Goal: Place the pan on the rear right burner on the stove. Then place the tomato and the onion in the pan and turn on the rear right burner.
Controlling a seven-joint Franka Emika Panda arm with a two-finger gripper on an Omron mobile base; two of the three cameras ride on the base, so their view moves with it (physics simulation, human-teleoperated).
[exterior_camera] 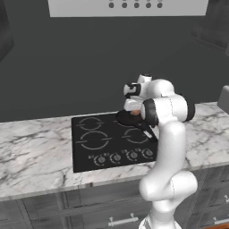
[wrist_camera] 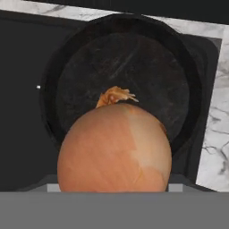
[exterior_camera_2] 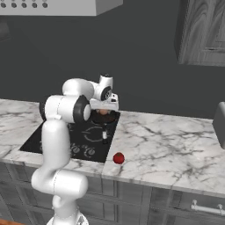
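The black pan [exterior_camera: 127,119] [exterior_camera_2: 107,118] [wrist_camera: 129,58] sits at the rear right of the stove [exterior_camera: 85,154] [exterior_camera_2: 39,138], covering the rear right burner, its thin handle pointing toward the front. My gripper [exterior_camera: 133,110] [exterior_camera_2: 103,110] hangs just above the pan, shut on the brownish onion [wrist_camera: 114,147] [exterior_camera_2: 103,111]. The onion hides the fingertips in the hand view and is off the pan's floor. The red tomato [exterior_camera_2: 118,158] lies on the marble counter near its front edge, right of the stove.
A row of knobs [exterior_camera: 124,156] runs along the stove's front. A range hood [exterior_camera: 127,6] hangs overhead. A grey appliance [exterior_camera_2: 219,123] stands at the far right of the counter [exterior_camera_2: 176,149]. Dark upper cabinets [exterior_camera_2: 204,30] are at the right.
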